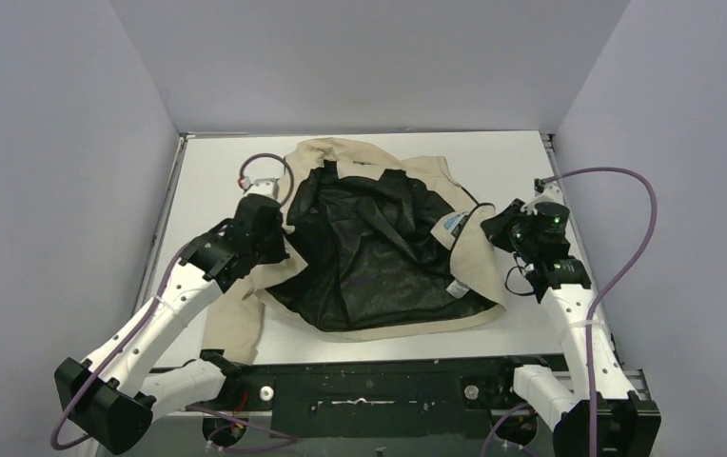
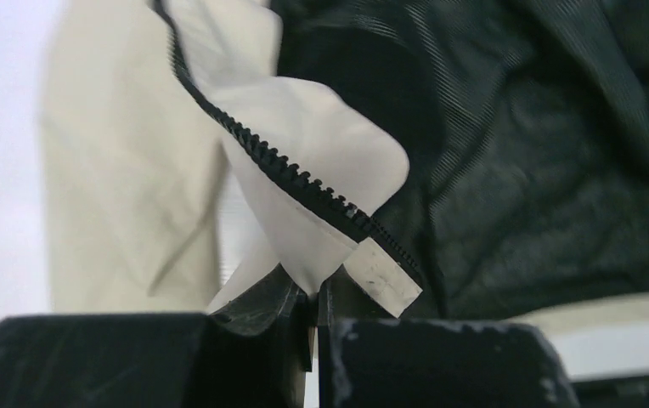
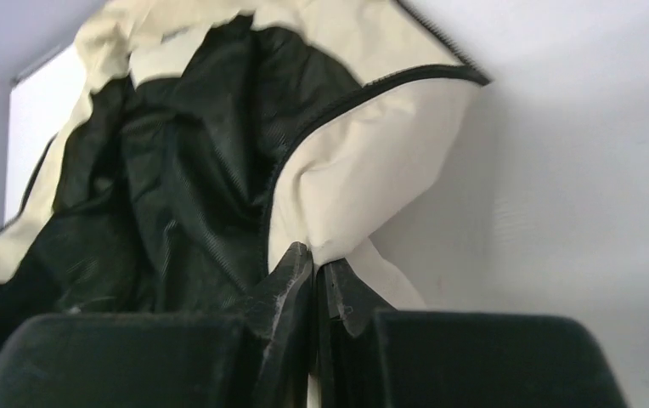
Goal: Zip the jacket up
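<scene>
One open jacket; left claw and right claw each pinch its zipper edge

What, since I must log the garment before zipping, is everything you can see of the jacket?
The jacket is beige fabric with thin black lining, lying open and rumpled, lining up, on the white table, unzipped. Black zipper teeth run along its front edges, one ending in a stiff pale tab. A small label shows inside. The left gripper pinches one front edge by that tab; the right gripper pinches the other edge.
</scene>
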`<state>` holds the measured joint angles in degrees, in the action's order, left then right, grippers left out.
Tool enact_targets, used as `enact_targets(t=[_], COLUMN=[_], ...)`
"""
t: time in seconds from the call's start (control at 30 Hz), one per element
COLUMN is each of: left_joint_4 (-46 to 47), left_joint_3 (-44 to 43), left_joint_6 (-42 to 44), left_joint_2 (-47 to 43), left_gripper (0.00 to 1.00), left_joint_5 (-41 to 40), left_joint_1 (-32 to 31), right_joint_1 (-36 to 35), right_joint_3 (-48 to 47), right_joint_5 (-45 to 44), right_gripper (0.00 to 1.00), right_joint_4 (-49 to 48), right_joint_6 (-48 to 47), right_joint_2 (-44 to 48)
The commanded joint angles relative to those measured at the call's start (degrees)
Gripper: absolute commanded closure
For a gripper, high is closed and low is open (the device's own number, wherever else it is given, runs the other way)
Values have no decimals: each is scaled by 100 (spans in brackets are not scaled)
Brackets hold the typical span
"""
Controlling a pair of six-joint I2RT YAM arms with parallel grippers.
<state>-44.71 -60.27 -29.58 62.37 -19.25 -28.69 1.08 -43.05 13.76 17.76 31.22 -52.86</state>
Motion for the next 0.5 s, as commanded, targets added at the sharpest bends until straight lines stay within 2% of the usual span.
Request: enact_targets(t=[0.0, 0.1, 0.2, 0.33, 0.47], left_joint_4=[482, 694, 932, 1667, 2434], left_joint_3=[45, 361, 729, 1180, 1533], left_joint_6=[-86, -438, -806, -1309, -1636], left_joint_2=[-94, -91, -15, 285, 862], left_gripper=[100, 100, 100, 100, 100], left_joint_5=[1297, 1867, 2082, 2571, 3065], left_joint_1=[-707, -1073, -1732, -2526, -3049], right_joint_1=[-350, -1000, -1442, -1569, -1640], right_joint_3=[88, 112, 188, 399, 516], right_joint_5=[1491, 1536, 1615, 1867, 2163], right_gripper=[100, 100, 100, 100, 100], right_joint_4=[-598, -646, -756, -900, -984], right_joint_6=[95, 58, 97, 143, 142], right_joint_2=[-267, -435, -543, -586, -702])
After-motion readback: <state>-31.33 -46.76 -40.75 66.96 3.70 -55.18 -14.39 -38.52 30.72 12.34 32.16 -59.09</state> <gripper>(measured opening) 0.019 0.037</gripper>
